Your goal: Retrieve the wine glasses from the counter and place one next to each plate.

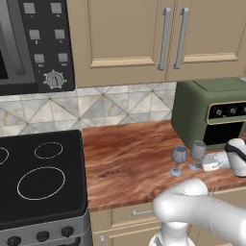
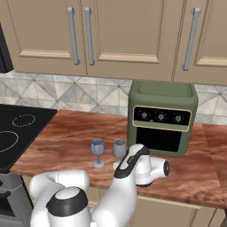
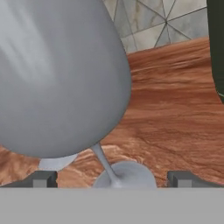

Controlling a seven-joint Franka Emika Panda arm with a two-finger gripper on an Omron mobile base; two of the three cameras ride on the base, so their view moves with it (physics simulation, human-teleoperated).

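Presently on the counter (image 1: 129,153): wine glasses, two in number. Both stand upright on the reddish wood-grain top, side by side, toward its front edge and in front of the toaster oven.

Item one, nearer glass (image 1: 178,160) (image 2: 97,153): stands on the stove side of the pair, foot flat on the wood.

Item two, farther glass (image 1: 197,154) (image 2: 119,149): stands just beside the first on the oven side. In the hand view its bowl (image 3: 57,78) looms very close, with stem and round foot between the two fingertips.

Gripper (image 3: 112,179): one, jaws spread wide, a fingertip low on either side of the glass foot, neither touching it; nothing is pinched. In the base views the white hand (image 1: 216,162) lies level at the front edge of the counter, pointing at the farther glass.

Surroundings: toaster oven (image 2: 162,117), one, olive green, three knobs, set against the tiled backsplash (image 1: 96,108) close behind the glasses. Stove top (image 1: 41,178), one, black, adjoining the counter's left end. Microwave (image 1: 33,43), one, above the stove. Wall cabinets (image 2: 111,35), beige, with bar handles, above the counter.

In the right base view the robot's own arm partly hides the farther glass.
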